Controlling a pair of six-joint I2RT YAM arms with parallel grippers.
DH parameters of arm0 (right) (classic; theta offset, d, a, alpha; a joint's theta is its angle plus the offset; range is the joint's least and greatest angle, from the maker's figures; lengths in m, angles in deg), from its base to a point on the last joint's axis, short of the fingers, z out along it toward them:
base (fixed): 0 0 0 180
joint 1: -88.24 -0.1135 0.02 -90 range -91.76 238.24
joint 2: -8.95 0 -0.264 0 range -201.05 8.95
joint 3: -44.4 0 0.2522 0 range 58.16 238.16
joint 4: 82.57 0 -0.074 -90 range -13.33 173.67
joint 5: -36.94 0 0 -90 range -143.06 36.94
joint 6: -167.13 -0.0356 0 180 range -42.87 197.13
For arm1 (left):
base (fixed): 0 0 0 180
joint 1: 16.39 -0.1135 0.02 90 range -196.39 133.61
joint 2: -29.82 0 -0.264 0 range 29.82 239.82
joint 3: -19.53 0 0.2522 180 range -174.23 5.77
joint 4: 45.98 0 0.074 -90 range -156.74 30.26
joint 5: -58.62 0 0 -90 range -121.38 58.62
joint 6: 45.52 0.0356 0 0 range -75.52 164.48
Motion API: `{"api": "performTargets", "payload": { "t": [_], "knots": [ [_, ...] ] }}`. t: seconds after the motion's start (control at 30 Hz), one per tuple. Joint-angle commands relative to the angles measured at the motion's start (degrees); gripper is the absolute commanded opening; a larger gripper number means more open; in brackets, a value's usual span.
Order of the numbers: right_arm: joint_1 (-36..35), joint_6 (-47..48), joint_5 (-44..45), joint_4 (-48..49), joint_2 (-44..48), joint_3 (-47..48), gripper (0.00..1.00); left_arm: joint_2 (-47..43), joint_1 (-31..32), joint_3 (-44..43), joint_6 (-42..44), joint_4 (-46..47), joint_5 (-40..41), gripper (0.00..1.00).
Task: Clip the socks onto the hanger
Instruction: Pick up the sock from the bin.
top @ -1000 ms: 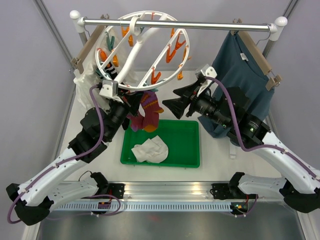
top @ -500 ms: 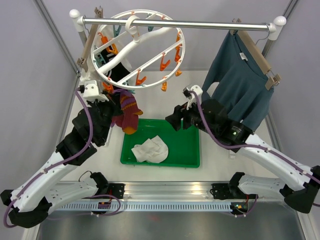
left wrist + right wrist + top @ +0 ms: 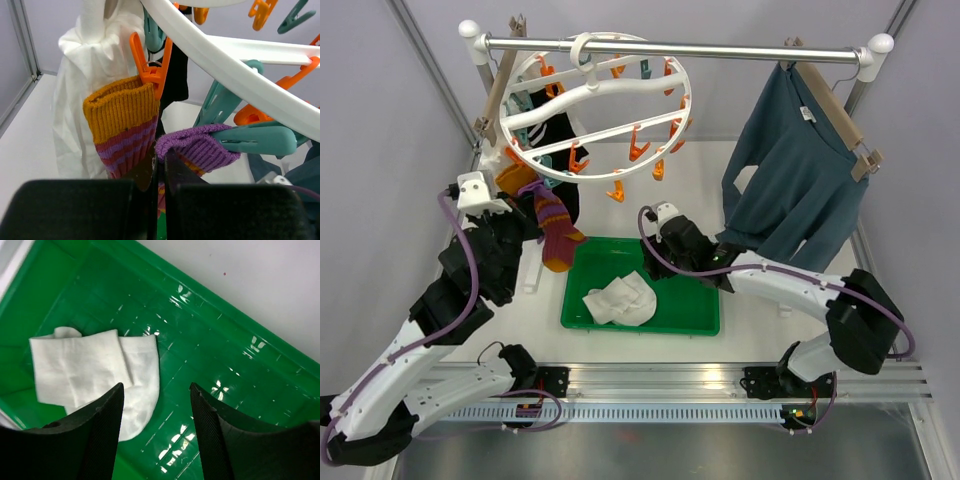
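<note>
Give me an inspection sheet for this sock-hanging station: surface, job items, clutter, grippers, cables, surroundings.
Surface: white table with a green tray on it.
Job's things: white socks lie in the tray. On the round hanger, an orange-cuffed sock hangs in an orange clip and a purple-cuffed sock in a teal clip.
Clutter: nothing seen.
Grippers: left gripper shut, pinching the purple cuff; right gripper open above the white socks.
Cables: a purple cable runs along each arm.
Surroundings: teal-blue shirt and white garment hang from the rail.
</note>
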Motion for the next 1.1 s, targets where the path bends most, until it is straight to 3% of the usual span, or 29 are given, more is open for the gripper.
{"api": "performTargets", "payload": {
  "t": [0.0, 0.23, 0.5, 0.97, 1.07],
  "knots": [
    [-0.32, 0.33, 0.98, 4.37, -4.98, 2.01, 0.61, -1.10, 0.02, 0.26, 2.06, -0.69, 1.13, 0.02],
    [-0.32, -1.60, -2.09, 7.53, -14.30, 3.77, 0.58, 0.04, 0.02, -1.93, 3.82, 0.27, -0.89, 0.02],
    [-0.58, -2.31, -2.36, 10.96, -16.77, 3.24, 0.56, -0.49, 0.02, -2.20, 0.67, 0.45, -3.61, 0.02],
    [-4.45, -2.49, 5.02, 10.78, -20.73, 2.72, 0.55, -0.58, 0.02, 1.05, -6.28, -0.96, -6.51, 0.02],
    [-5.24, -2.84, 7.13, 10.87, -21.87, 2.89, 0.50, -1.19, 0.02, 1.67, -6.11, -0.69, -7.13, 0.02]
  ]
}}
